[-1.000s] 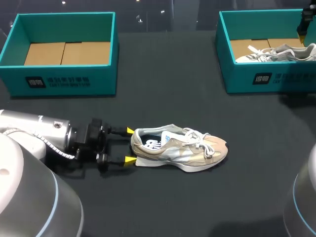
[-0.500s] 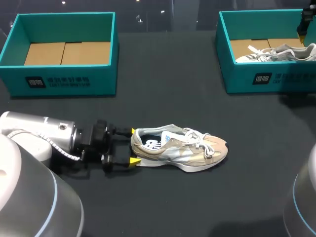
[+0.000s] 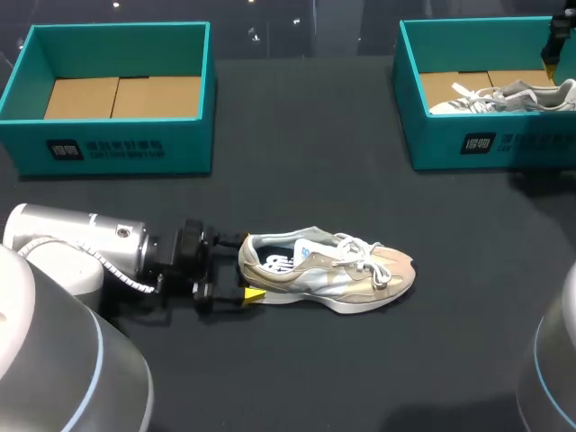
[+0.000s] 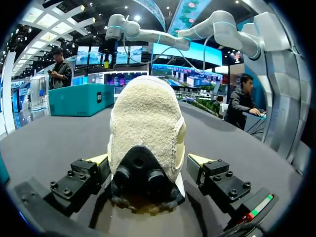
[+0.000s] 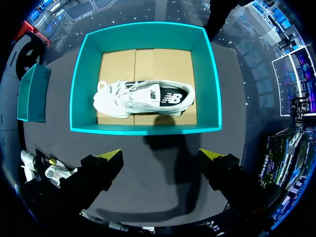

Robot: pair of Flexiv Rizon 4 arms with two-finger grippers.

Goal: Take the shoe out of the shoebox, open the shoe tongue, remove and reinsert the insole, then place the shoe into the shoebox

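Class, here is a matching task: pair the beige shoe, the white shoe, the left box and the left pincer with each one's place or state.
Column one:
1 beige shoe
2 white shoe
3 left box
4 left pincer

Column two:
A holds no shoe
B open, either side of the beige shoe's heel
C inside the right box
D upright on the table

Pairs: 1-D, 2-C, 3-A, 4-B.

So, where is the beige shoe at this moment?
In the head view the beige shoe lies on the table near the front middle, its heel between the left tool's open fingers.
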